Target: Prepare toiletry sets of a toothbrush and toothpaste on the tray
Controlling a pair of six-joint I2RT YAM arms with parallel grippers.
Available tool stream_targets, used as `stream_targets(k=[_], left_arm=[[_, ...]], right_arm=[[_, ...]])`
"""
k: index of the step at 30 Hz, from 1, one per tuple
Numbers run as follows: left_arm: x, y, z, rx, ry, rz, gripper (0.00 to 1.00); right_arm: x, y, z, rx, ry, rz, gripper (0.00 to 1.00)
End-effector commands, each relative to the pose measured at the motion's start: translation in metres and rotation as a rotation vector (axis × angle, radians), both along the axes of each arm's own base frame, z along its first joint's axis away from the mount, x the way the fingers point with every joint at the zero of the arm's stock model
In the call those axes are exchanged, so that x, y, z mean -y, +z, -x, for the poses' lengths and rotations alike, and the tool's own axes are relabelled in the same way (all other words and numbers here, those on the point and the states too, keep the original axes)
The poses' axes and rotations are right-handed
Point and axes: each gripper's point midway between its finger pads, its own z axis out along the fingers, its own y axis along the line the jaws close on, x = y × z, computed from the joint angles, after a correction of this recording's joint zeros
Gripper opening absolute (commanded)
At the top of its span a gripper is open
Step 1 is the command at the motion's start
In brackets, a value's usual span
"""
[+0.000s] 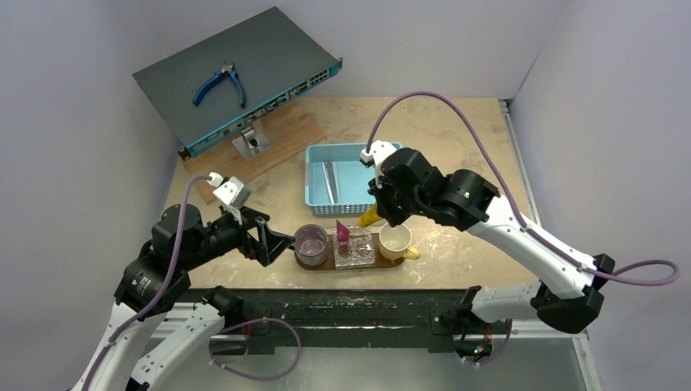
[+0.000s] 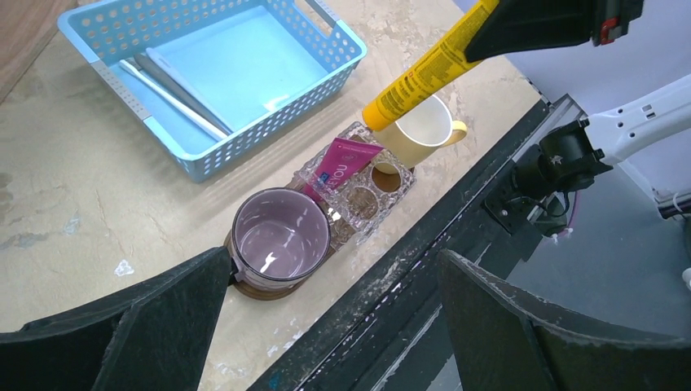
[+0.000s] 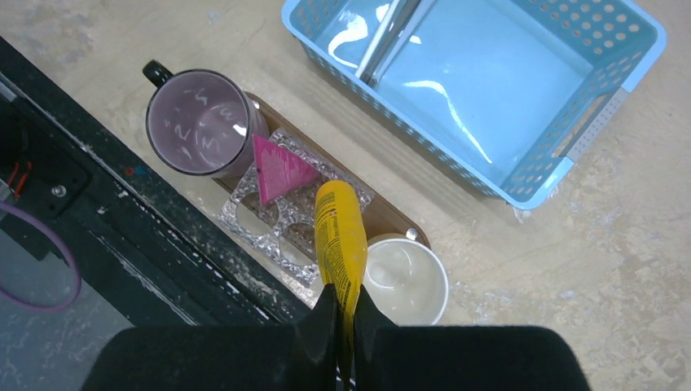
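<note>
One yellow-orange plastic toothpaste tube (image 3: 341, 236) is hanging clenched in the right pincer (image 3: 342, 308), just beneath its tips above the clear glass holder (image 3: 265, 232) on the dark-brown oval wooden tray (image 3: 385, 217), needing a straight descent into a free hole, while the left pincer (image 1: 281, 242) is gaping, released

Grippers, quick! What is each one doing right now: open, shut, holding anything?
Left gripper: open, holding nothing.
Right gripper: shut on the yellow toothpaste.
</note>
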Motion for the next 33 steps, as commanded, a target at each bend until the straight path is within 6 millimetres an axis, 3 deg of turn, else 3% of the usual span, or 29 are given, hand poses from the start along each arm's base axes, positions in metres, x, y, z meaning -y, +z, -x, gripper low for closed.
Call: stream_targets(k=[1, 16, 33], left_arm=[[-0.003, 0.006, -0.004, 0.052, 0.015, 0.003, 0.98], [-0.006, 0.003, -0.001, 0.061, 0.022, -0.002, 0.98], [-0.007, 0.002, 0.001, 0.063, 0.023, 0.002, 0.98]], right_arm=[[-0.005, 0.004, -0.004, 0.033, -0.011, 0.034, 0.00], [-0.032, -0.020, -0.001, 0.000, 0.033, 0.089, 0.00], [-0.037, -0.035, -0.007, 0.002, 0.025, 0.125, 0.00]])
